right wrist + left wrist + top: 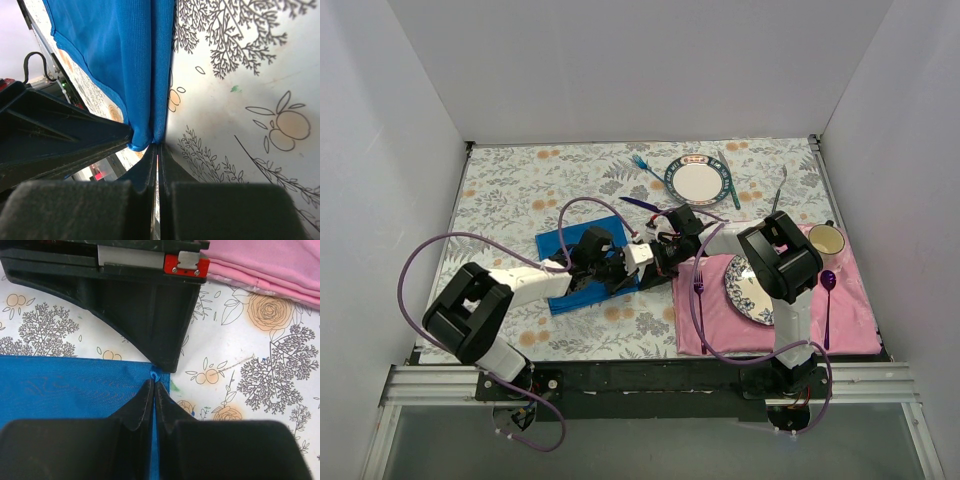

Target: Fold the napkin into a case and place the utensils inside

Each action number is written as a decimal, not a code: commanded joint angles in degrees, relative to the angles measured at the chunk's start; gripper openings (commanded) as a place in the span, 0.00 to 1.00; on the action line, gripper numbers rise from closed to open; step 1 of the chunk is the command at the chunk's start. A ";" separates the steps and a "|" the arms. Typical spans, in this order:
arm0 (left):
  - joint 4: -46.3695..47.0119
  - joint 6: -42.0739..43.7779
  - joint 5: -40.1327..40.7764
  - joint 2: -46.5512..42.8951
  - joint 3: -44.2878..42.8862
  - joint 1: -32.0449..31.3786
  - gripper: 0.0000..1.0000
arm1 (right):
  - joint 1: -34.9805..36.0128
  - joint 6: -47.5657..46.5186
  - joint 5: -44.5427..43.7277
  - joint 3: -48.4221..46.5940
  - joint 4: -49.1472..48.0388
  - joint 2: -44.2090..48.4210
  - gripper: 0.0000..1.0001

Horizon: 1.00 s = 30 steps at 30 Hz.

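Our left claw (pixel 154 386) is fully closed, and its tips pinch the right edge of the napkin (pixel 65 390), where the cloth makes a small pucker. We see the right claw (pixel 157 150) also closed, just opposite the left one, holding a raised fold of the same edge. The napkin lies near the middle of the tabletop (pixel 520 190) and spreads from the claws toward the left edge. The light-blue fork (pixel 642 165) lies near the far edge. The dark purple knife (pixel 640 204) lies between it and the claws, and both are apart from the napkin.
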State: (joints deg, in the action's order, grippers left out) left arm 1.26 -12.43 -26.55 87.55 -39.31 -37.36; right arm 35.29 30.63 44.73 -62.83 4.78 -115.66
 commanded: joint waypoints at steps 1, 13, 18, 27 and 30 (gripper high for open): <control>-0.91 0.91 -0.79 -4.31 -1.03 -0.34 0.00 | 0.22 -0.13 -0.17 0.25 -1.26 -0.89 0.01; -5.74 1.35 -3.95 -6.60 -2.17 -0.25 0.00 | 0.13 -0.14 -0.52 0.16 -1.35 -1.24 0.01; -5.74 1.26 -4.04 -5.11 -2.26 -0.34 0.00 | 0.13 0.04 -0.61 -0.01 -1.35 -1.33 0.01; -3.11 -0.76 -1.84 -0.72 -4.02 -0.25 0.00 | 0.22 0.39 -0.26 0.07 -1.35 -1.33 0.01; -2.75 -0.85 -2.28 -0.27 -4.54 -0.25 0.01 | 0.31 0.13 -0.08 -0.01 -1.09 -1.24 0.01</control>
State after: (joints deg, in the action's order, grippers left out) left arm -3.14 -12.73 -28.60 87.20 -41.60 -37.36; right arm 35.29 31.29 44.88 -62.83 4.43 -115.90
